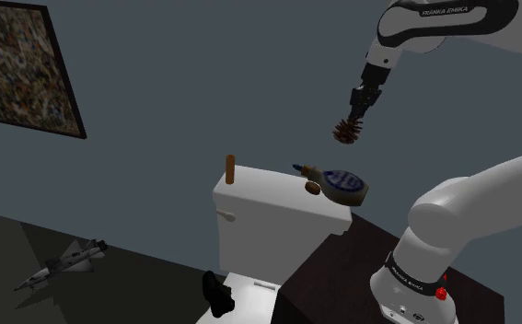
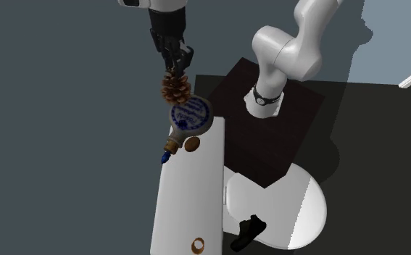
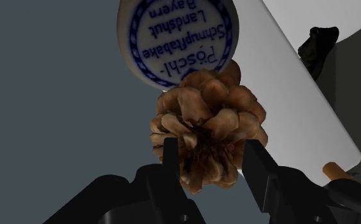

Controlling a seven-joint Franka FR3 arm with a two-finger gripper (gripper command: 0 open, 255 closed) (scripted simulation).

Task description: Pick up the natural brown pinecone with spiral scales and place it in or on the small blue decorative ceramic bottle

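A brown pinecone (image 1: 347, 131) hangs in the air, clasped by my black gripper (image 1: 360, 107) above the toilet tank (image 1: 268, 198). The flat round bottle (image 1: 343, 183), white with blue lettering and a blue neck, lies on its side on the tank lid, below the cone. From the second exterior view the pinecone (image 2: 175, 88) hangs just above the bottle (image 2: 190, 115), under my gripper (image 2: 176, 67). In the wrist view the fingers (image 3: 169, 156) press both sides of the pinecone (image 3: 207, 130), and the bottle's lettered face (image 3: 176, 41) lies beyond it.
A small brown disc (image 1: 313, 188) lies beside the bottle and a brown peg (image 1: 231, 169) stands at the tank's other end. A black object (image 1: 218, 295) sits on the toilet seat (image 2: 276, 210). A toy jet (image 1: 65, 260) lies on the floor. The dark stand (image 1: 342, 276) adjoins the toilet.
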